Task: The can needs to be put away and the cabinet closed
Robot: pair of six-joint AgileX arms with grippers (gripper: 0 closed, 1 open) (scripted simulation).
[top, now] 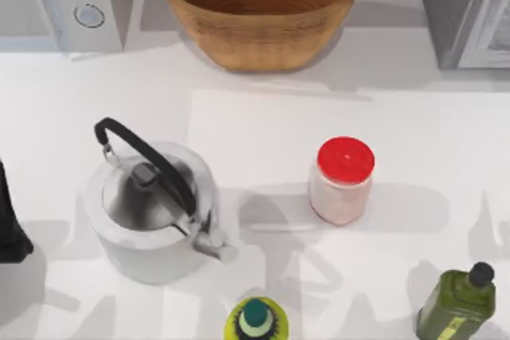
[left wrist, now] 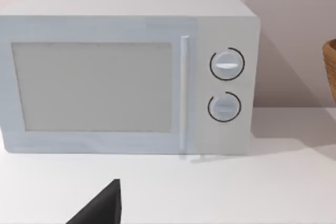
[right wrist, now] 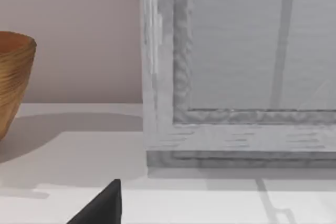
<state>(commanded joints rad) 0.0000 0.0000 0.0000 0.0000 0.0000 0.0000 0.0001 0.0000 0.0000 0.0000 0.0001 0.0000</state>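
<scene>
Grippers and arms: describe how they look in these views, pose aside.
Little shows. The left arm is a matte black, blocky shape at the top view's left edge. Each wrist view catches a plain black wedge-shaped finger, with no cables or markings visible.

Cabinet (top: 470, 13): grey boxy unit with white-framed pale panelled door, standing upright at the counter's back right corner.
Cabinet door (right wrist: 236, 66): white frame, pale panel.

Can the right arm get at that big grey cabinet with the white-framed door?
Probably yes: its wrist camera faces the big grey cabinet across bare white table, and the woven wooden basket sits off to one side.
</scene>
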